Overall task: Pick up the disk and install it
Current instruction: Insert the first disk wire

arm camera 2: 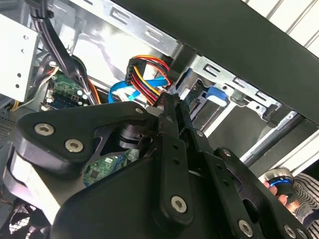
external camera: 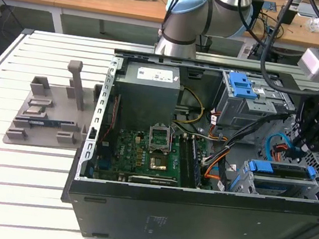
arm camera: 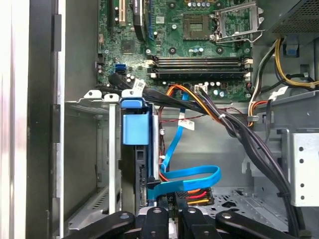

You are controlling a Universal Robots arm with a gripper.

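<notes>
The black computer case (external camera: 193, 219) wall lies nearest, and past it, at the exterior view's right, the gripper (external camera: 302, 143) hangs over the disk (external camera: 280, 170) seated in its cage (jaws seemingly closed, grasp unclear), so installing looks nearly finished

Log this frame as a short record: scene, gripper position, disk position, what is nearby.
scene: open computer case lying on a slatted table
gripper: inside the case at the exterior view's right, just above the lower drive cage
disk: sitting in that cage, blue rails showing
nearby: blue cable looped close to the gripper tip in the first wrist view
</notes>
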